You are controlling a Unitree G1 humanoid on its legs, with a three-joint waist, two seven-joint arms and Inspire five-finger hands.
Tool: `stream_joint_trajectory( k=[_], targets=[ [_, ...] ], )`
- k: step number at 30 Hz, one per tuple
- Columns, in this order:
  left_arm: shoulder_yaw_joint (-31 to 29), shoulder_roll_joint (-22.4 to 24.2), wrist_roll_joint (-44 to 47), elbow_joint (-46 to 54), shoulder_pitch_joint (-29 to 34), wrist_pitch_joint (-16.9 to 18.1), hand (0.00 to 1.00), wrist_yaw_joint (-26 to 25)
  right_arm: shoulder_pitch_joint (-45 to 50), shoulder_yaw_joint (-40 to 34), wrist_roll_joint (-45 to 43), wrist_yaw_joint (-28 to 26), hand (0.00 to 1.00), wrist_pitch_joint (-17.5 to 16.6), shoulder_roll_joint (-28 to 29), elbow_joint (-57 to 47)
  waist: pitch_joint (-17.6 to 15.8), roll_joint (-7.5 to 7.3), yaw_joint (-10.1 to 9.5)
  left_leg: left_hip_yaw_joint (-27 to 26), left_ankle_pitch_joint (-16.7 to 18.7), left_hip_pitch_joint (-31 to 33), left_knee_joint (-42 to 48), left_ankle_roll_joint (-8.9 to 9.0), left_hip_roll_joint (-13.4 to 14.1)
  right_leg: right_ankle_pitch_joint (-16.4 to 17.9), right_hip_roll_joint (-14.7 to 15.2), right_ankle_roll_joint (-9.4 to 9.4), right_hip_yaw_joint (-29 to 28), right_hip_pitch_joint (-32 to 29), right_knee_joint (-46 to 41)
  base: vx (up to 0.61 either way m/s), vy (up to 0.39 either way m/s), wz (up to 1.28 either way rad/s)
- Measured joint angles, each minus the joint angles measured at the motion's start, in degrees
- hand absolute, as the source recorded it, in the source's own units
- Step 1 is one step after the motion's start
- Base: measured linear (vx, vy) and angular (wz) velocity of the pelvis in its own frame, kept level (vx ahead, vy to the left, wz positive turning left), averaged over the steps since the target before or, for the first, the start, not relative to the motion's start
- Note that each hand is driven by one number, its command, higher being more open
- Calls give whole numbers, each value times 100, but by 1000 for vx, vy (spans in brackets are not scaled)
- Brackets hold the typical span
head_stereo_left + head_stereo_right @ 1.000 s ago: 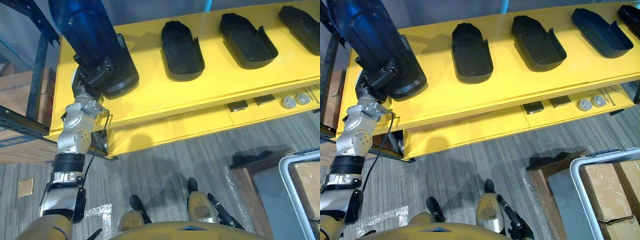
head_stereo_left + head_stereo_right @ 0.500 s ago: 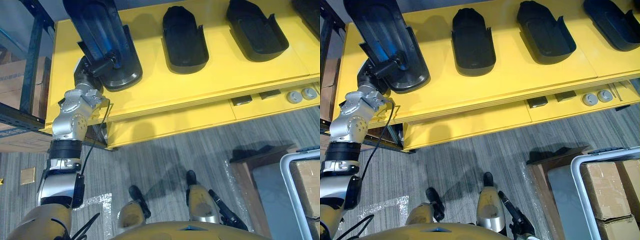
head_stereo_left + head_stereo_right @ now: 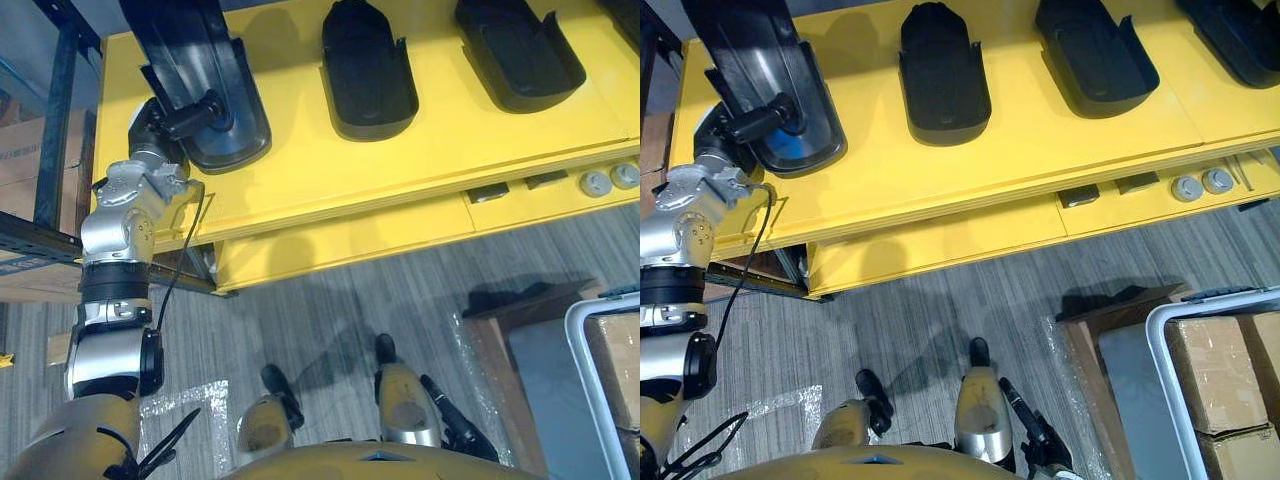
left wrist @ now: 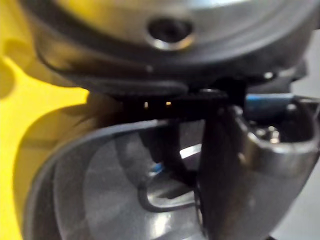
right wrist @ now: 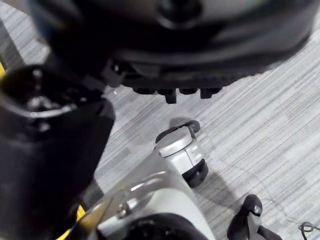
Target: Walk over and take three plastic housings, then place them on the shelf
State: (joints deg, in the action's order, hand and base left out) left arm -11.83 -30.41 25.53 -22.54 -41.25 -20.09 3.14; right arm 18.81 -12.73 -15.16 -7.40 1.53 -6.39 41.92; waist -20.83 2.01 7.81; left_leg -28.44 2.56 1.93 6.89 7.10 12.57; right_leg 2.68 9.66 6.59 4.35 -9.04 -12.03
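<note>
Left eye view: left hand (image 3: 183,115) clenched on left side wall of long black plastic housing (image 3: 205,60), at far left of yellow bench top (image 3: 300,180). Second black housing (image 3: 368,65) and third black housing (image 3: 520,50) lying to right, well apart, untouched. Right hand (image 5: 170,40) above grey striped floor (image 5: 260,130); state unreadable.

Risks: grip on one side only, so long body likely to swing or twist loose on lift. Smooth plastic may slip. Bench edge near, so drop could reach floor.

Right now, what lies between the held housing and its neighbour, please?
Bare yellow surface, in both eye views, separates the held housing from the neighbouring housing.
</note>
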Motion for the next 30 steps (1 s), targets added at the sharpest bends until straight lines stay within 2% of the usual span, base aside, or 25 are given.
stream_joint_trajectory(
  k=[1, 2, 6, 11, 18, 30],
  targets=[
    [-5, 0, -102, -7, -28, -1, 0, 2, 0, 9, -121, 38, 100, 4, 0, -13, -8, 4, 1, -1, 2, 2, -1, 2, 5, 0, -5, -1, 1, -1, 0, 0, 0, 0],
    [-7, -6, -149, -68, -115, -23, 100, 2, 0, 45, -199, 67, 100, 14, -3, -28, -10, 2, 2, -6, 3, 6, 0, 4, 13, 1, -13, -1, 0, -5, 1, 0, 0, 0],
    [-6, -187, -297, -168, -237, -38, 100, 2, 0, 186, -210, 98, 100, 49, -6, -127, -35, -31, 29, -33, 10, 58, 16, 14, 30, -3, -31, -1, -26, -73, 1, -3, -3, -2],
    [25, -385, -1049, -294, -441, -61, 100, -89, 6, 223, -382, 131, 100, 73, 2, -133, -93, -70, 36, -107, 35, 79, 106, 42, 89, -13, -76, 7, -97, -96, 11, 14, -4, -5],
    [26, -396, -1068, -479, -590, -125, 100, -188, 6, 234, -442, 153, 100, 60, 2, -117, -97, -77, 34, -121, 159, 135, 314, 41, 163, -12, -93, 6, -107, -78, 12, 3, -2, -1],
    [28, -392, -1246, -620, -605, -174, 100, -398, 22, 280, -566, 172, 100, 56, 12, -74, -98, -94, 62, -106, 165, 64, 350, 39, 201, -14, -106, 9, -42, 70, 50, 2, 0, 1]
  ],
)
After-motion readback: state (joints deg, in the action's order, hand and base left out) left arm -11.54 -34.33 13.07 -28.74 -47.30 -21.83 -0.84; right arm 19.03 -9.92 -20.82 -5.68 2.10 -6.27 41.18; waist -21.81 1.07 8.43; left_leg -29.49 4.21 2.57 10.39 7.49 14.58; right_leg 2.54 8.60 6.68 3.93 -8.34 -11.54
